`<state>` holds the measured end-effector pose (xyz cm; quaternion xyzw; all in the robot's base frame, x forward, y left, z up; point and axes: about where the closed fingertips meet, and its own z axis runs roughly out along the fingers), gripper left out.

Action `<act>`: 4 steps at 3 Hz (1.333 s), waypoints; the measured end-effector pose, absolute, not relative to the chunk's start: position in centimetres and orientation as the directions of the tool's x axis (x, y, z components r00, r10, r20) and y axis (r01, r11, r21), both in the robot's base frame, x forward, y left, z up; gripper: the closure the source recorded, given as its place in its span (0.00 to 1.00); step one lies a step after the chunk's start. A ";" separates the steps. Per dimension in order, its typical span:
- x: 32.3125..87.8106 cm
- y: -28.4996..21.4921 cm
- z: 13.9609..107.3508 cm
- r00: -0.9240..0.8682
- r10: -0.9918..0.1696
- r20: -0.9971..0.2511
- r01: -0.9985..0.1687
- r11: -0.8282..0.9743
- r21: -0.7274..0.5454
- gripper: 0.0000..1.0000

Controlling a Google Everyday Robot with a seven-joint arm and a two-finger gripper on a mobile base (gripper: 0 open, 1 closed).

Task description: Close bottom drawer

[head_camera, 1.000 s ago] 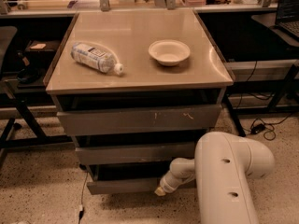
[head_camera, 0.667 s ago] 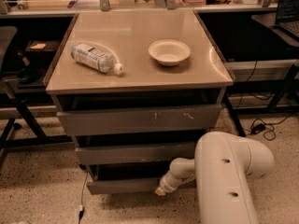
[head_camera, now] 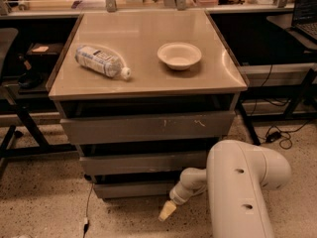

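Note:
The bottom drawer (head_camera: 133,188) is the narrowest grey-brown front at the foot of the cabinet, low in the camera view. It sticks out slightly, with a dark gap above it. My gripper (head_camera: 167,210) is at the end of the white arm (head_camera: 237,192), just in front of the drawer's right end and near the floor. Its white body and pale tip show. Above the bottom drawer are the mid-width front (head_camera: 143,161) and the widest front (head_camera: 148,127) with pale scratches.
A plastic bottle (head_camera: 101,61) lies on its side and a white bowl (head_camera: 179,55) stands on the cabinet top (head_camera: 143,33). Dark desks and table legs flank the cabinet. Cables (head_camera: 275,135) lie on the speckled floor at right.

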<state>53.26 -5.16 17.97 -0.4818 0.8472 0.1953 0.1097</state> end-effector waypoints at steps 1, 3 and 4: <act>53.3 -5.2 18.0 -0.512 -0.774 -0.374 -0.859 0.459 0.225 0.00; 54.1 -14.0 25.1 -0.713 -0.612 -0.343 -0.677 0.729 0.106 0.00; 57.2 -20.2 33.0 -0.842 -0.378 -0.385 -0.407 0.914 -0.008 0.00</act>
